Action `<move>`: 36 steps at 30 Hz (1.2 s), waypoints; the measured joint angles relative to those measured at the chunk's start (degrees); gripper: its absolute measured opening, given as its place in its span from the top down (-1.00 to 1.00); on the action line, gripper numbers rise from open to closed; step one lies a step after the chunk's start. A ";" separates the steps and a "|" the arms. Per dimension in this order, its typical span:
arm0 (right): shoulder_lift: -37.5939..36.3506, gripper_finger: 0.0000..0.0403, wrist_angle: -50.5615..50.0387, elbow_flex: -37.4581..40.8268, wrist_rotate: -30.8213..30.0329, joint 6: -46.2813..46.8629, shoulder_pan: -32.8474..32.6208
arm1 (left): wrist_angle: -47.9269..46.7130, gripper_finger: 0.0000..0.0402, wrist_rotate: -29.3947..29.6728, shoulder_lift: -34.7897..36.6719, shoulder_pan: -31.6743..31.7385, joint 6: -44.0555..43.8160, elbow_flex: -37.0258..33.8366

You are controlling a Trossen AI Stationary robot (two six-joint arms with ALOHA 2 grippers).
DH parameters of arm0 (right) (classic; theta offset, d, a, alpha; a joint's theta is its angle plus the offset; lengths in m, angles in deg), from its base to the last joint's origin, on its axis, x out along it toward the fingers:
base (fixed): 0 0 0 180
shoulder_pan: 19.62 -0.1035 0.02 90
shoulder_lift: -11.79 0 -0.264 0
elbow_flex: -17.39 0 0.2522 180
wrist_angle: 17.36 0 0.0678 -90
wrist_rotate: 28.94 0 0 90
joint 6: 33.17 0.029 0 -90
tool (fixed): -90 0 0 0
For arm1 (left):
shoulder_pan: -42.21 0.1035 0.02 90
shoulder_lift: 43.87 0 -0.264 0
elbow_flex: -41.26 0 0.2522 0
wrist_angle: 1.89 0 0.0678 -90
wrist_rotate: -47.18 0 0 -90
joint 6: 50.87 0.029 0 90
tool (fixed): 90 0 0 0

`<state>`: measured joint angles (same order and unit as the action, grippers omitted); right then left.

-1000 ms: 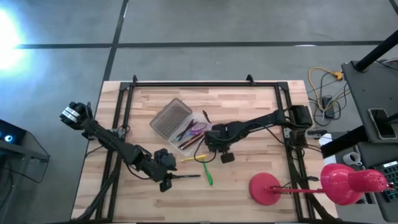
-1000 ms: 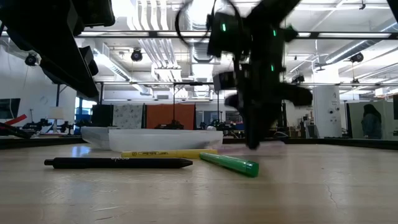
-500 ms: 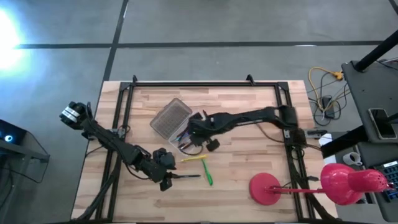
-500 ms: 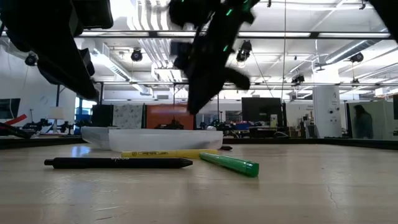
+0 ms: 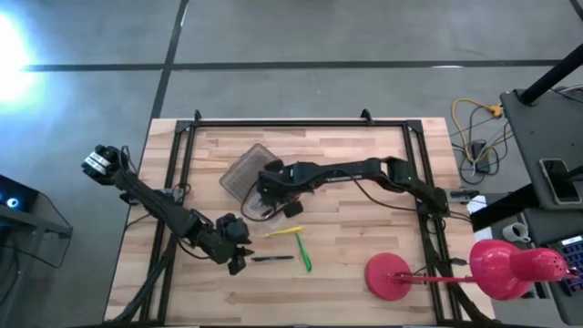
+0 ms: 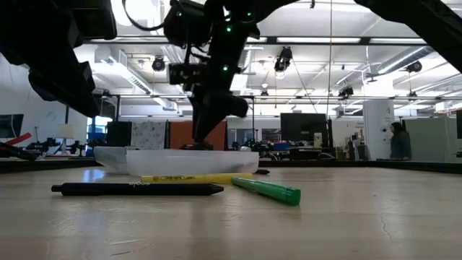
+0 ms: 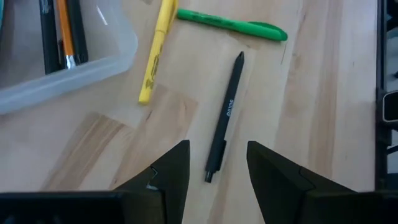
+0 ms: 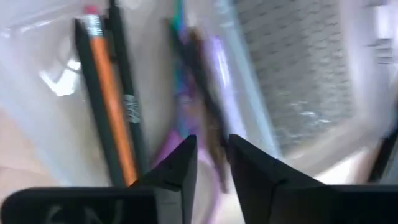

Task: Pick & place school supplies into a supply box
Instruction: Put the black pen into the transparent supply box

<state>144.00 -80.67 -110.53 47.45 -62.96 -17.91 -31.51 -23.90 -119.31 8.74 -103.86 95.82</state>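
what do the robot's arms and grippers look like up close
Both arms are dark, slim and jointed, with black cables running along them in the high view. The left gripper has two matte black, wedge-shaped fingers. The right gripper has the same black, angular fingers. In the low view, small green lights glow on the right arm's wrist.

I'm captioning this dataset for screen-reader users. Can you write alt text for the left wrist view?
The left gripper, fingers open, hovers over a black pen lying on the wooden table. Beyond it lie a yellow marker and a green pen, and a corner of the clear supply box holds an orange pencil between dark pens.
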 joint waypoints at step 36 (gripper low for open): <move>-32.38 0.21 -2.75 37.91 -3.10 49.57 -22.29 | 9.62 0.29 -0.92 -20.37 0.56 16.07 8.02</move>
<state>111.63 -83.42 -72.62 44.35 -13.39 -40.20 -21.89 -24.82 -139.68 9.30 -87.79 103.84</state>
